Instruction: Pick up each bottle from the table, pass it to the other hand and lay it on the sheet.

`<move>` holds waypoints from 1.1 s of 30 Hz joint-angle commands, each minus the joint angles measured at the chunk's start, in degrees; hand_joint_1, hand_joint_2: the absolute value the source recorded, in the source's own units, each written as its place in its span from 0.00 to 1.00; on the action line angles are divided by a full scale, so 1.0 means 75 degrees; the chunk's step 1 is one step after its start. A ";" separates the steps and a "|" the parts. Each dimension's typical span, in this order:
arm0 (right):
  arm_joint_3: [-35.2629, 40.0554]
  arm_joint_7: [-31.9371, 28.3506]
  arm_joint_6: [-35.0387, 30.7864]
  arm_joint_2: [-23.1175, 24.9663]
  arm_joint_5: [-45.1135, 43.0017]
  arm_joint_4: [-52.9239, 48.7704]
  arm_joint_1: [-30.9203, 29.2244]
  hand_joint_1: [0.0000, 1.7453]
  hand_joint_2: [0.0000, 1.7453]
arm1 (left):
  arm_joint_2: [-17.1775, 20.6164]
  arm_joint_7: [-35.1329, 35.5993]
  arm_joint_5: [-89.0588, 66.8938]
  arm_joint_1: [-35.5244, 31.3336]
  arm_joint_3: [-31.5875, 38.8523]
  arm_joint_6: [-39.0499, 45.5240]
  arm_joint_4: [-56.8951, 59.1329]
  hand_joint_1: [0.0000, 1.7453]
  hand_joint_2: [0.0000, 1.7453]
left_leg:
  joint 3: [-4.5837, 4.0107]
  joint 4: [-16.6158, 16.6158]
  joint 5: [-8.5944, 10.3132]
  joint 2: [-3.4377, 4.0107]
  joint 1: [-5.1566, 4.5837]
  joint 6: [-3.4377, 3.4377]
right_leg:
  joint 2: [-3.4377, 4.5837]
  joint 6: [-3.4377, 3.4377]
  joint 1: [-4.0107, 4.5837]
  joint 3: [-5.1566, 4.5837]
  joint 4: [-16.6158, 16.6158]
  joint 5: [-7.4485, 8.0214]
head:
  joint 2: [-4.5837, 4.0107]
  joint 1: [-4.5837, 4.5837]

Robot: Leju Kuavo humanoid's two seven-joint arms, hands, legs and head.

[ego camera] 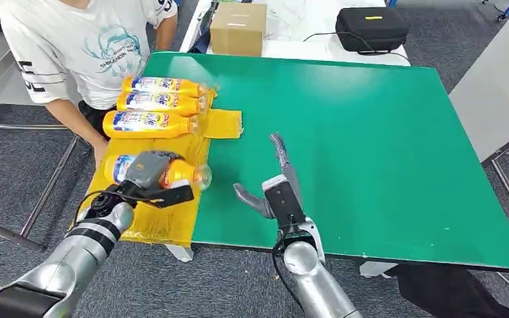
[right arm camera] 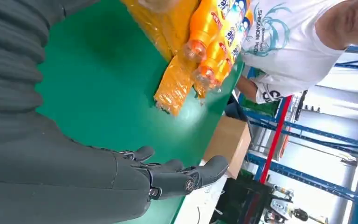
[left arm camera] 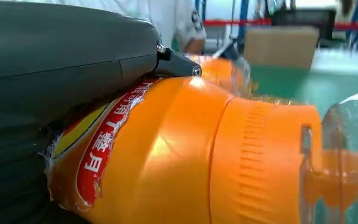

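My left hand grips an orange bottle around its labelled body, lying sideways over the near part of the yellow sheet, clear cap toward the table's middle. Up close, the left hand wraps that bottle; whether the bottle touches the sheet I cannot tell. Three more orange bottles lie side by side on the sheet's far part, also seen as bottles on the sheet. My right hand hovers over the green table with fingers spread, holding nothing.
A person in a white shirt sits at the table's left side, close to the laid bottles. Beyond the table's far edge stand a cardboard box and a black case. The green surface stretches bare to the right.
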 commanded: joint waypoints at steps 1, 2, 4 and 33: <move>-0.0117 -0.0019 0.0049 -0.0152 -0.0058 0.0184 -0.0262 0.00 1.00 | 0.0290 -0.0021 -0.0045 -0.0739 -0.0807 -0.0100 0.1353 1.00 1.00 | 0.0019 0.0001 -0.0009 -0.0001 0.0006 -0.0005 | -0.0001 -0.0007 0.0006 0.0021 -0.0001 -0.0008 | 0.0000 0.0000; -0.0117 -0.0019 0.0049 -0.0152 -0.0058 0.0184 -0.0262 0.00 1.00 | 0.0290 -0.0021 -0.0045 -0.0739 -0.0807 -0.0100 0.1353 1.00 1.00 | 0.0007 -0.0001 -0.0003 -0.0003 0.0004 -0.0003 | -0.0002 -0.0005 0.0004 0.0009 -0.0003 -0.0002 | 0.0000 0.0003; -0.0088 -0.0020 0.0107 -0.0155 -0.0064 0.0253 -0.0312 0.00 1.00 | 0.0348 0.0054 -0.0257 -0.0801 -0.1040 -0.0465 0.1495 1.00 1.00 | 0.0015 0.0001 -0.0007 -0.0005 0.0005 -0.0004 | -0.0002 -0.0006 0.0005 0.0018 -0.0001 -0.0006 | 0.0000 0.0003; 0.0145 -0.0128 0.0516 0.0061 -0.0193 0.1645 -0.0557 0.00 1.00 | -0.0148 0.1344 -0.1258 -0.0600 -0.1728 -0.0688 0.2224 0.00 1.00 | 0.0123 -0.0017 -0.0005 -0.0005 -0.0001 -0.0014 | 0.0011 -0.0015 -0.0002 0.0122 -0.0004 -0.0005 | 0.0000 0.0003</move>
